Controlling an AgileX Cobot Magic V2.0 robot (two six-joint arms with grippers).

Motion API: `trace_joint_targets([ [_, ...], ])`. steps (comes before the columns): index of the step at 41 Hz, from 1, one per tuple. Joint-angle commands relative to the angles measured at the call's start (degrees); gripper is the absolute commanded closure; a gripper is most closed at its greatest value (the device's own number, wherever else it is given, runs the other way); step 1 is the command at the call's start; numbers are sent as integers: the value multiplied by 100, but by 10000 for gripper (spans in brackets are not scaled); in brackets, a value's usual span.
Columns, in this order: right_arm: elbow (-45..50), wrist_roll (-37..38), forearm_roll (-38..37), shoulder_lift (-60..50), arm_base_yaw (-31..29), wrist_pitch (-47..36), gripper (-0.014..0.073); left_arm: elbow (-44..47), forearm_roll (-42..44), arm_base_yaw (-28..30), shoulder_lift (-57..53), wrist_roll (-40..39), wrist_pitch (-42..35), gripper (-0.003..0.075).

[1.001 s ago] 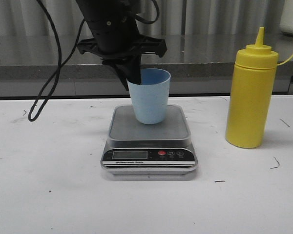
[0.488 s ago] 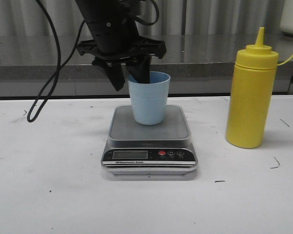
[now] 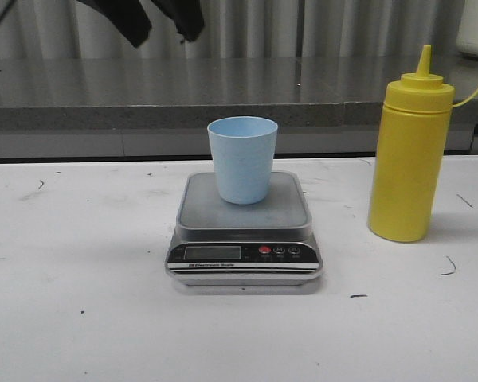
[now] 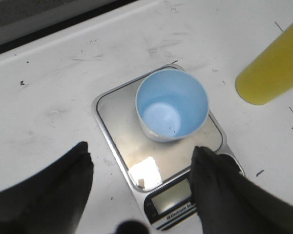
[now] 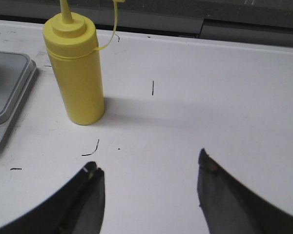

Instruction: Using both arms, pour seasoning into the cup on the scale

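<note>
The pale blue cup (image 3: 242, 159) stands upright and empty on the silver scale (image 3: 244, 231) in the middle of the table. The cup (image 4: 171, 105) and scale (image 4: 122, 124) also show in the left wrist view. The yellow seasoning bottle (image 3: 409, 151) stands upright to the right of the scale, capped; it shows in the right wrist view (image 5: 79, 78). My left gripper (image 3: 161, 22) is open and empty, high above and left of the cup (image 4: 142, 153). My right gripper (image 5: 149, 163) is open and empty, over bare table to the right of the bottle.
A grey stone ledge (image 3: 319, 95) runs along the back of the white table (image 3: 80, 318). The table carries small dark scuff marks (image 3: 450, 267). A yellow cap tether (image 5: 110, 29) loops off the bottle's neck.
My left gripper opened, let go of the cup's rim and rose up and left to the top of the front view. The cup stays on the scale.
</note>
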Motion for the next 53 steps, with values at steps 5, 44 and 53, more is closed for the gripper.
trace_joint_targets([
  [5, -136, -65, -42, 74, 2, -410, 146, 1090, 129, 95, -1642, -23, -568, 293],
  [44, -136, -65, -42, 74, 2, -410, 146, 3524, 236, 95, -5070, -225, -564, 293],
  [53, -136, -65, -37, 74, 2, -468, 146, 3524, 236, 95, -5070, -225, -564, 293],
])
